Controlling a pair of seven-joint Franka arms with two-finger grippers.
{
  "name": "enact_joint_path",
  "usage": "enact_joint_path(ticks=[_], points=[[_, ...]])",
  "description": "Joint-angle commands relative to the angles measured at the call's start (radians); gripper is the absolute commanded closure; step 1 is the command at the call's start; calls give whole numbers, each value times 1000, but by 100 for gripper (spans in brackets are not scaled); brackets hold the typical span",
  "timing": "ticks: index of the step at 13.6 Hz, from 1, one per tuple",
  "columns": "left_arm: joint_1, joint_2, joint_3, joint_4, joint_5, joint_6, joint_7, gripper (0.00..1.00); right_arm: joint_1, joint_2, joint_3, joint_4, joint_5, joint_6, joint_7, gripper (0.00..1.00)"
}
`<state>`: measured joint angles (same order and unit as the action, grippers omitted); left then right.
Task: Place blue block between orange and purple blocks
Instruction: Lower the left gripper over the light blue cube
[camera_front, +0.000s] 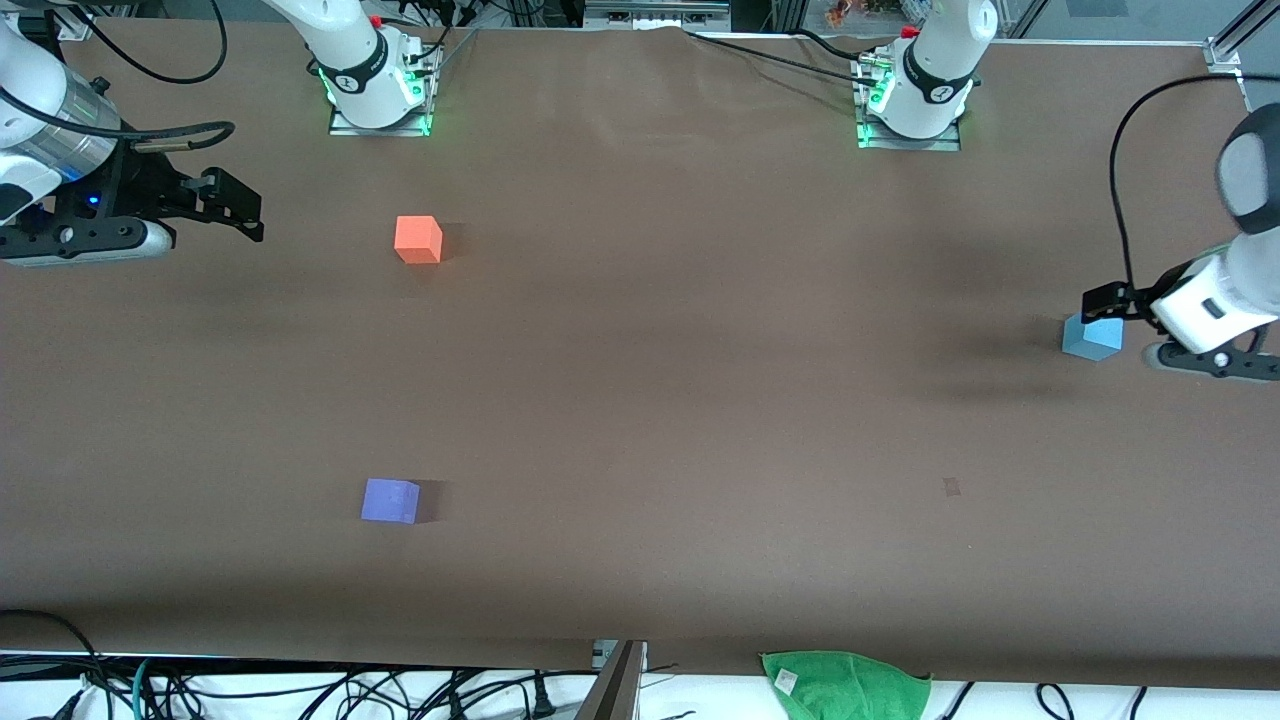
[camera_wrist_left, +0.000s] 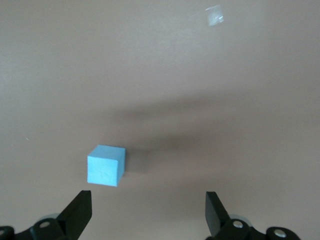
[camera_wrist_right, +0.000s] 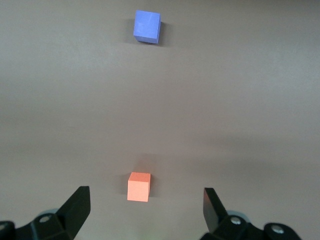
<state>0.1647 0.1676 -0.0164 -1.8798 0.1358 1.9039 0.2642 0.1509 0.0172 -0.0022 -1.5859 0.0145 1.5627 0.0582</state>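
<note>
**Three cubes on a brown table, both grippers spread wide and empty**

Front view. A matte brown table (camera_front: 640, 400) fills the frame, with the two arm bases along its upper edge, each lit green at the foot. The orange block (camera_front: 418, 239) sits toward the right arm's end, fairly close to that arm's base. The purple block (camera_front: 390, 500) lies at the same end but nearer to the front camera, well apart from the orange one. The blue block (camera_front: 1092, 337) rests on the table at the left arm's end, well apart from both. The left gripper (camera_front: 1105, 303) hangs over the blue block. The right gripper (camera_front: 232, 205) waits in the air over the table edge at its own end. A green cloth (camera_front: 845, 685) and loose cables lie along the white strip at the table's near edge. A small pale mark (camera_front: 951, 487) shows on the surface.

Left wrist view. The left gripper's fingers (camera_wrist_left: 80, 212) stand fully apart, holding nothing; the blue block (camera_wrist_left: 105, 165) stands on the brown surface just ahead of one fingertip, untouched.

Right wrist view. The right gripper's fingers (camera_wrist_right: 77, 207) are likewise wide apart and empty. The orange block (camera_wrist_right: 139, 186) and purple block (camera_wrist_right: 147, 26) sit apart on bare table.
</note>
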Motion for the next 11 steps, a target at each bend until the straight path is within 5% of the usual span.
enact_joint_path(ticks=[1,6,11], points=[[47,-34,-7,-160,56,150,58,0,-2,1,1,14,12,-13,2,0],[159,-30,-8,-352,211,390,144,0,-2,1,1,14,12,-13,0,0],[300,87,-11,-397,214,604,277,0,-2,1,1,14,12,-15,0,0]])
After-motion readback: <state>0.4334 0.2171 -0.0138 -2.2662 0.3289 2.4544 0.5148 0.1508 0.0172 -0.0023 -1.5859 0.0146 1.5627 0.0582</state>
